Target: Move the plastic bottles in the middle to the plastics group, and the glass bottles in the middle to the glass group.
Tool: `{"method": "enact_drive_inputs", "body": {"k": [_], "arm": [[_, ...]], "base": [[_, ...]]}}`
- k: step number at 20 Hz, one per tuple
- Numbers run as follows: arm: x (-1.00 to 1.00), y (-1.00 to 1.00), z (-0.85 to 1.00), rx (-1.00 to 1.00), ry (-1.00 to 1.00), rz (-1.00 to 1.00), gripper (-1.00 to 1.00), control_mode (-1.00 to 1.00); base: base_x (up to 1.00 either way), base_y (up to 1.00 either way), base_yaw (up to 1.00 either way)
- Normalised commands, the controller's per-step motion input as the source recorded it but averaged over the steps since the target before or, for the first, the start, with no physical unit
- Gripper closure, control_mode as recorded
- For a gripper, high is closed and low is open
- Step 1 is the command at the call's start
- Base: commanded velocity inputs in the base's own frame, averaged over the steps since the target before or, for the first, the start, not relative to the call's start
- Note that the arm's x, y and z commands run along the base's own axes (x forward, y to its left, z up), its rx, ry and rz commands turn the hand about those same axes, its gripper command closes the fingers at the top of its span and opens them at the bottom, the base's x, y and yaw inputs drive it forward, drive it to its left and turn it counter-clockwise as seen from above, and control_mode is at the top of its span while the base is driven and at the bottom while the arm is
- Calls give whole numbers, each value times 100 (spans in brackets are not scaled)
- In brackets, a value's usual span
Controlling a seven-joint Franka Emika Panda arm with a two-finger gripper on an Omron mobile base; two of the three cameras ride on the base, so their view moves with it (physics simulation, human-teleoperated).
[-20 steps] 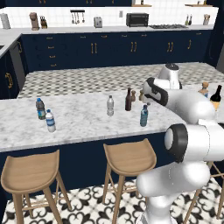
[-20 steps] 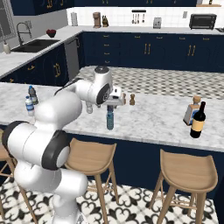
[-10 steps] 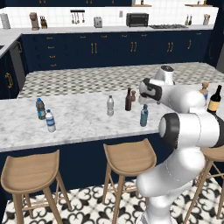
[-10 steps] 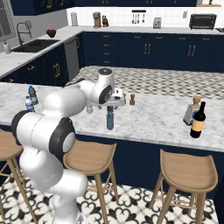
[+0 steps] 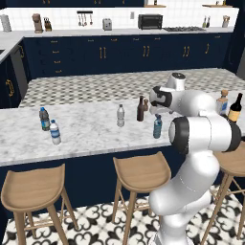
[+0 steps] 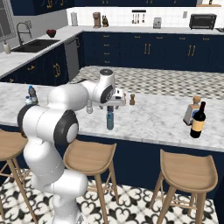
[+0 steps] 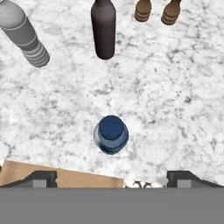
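The gripper [image 7: 111,178] hangs above the marble counter [image 5: 86,136] with its jaws spread wide and nothing between them, pointing straight down at the blue-tinted water bottle [image 7: 111,134], whose blue cap sits midway between the two fingertips [image 7: 42,179] in the hand view. That bottle [image 5: 157,127] stands upright near the counter's front edge, just below the arm's wrist. Behind it stand the dark brown glass bottle [image 5: 140,109] and, further left, the clear greyish bottle [image 5: 120,116], both upright, with two small brown shakers [image 7: 158,11] beside the brown bottle. The plastics group [image 5: 49,126] stands well apart at the counter's left end. The glass group, a cork-stoppered square bottle [image 6: 192,111] and a black wine bottle [image 6: 198,121], stands at the right end.
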Motion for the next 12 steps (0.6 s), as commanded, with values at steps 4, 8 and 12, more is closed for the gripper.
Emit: {"method": "enact_drive_inputs", "body": {"k": [4, 8, 12], "arm": [[0, 3, -14, 0, 6, -5, -100, -100], [0, 0, -20, 0, 0, -2, -100, -100], [2, 3, -18, 0, 0, 0, -100, -100]], "base": [[0, 0, 0], [0, 0, 0], [0, 0, 0]]}}
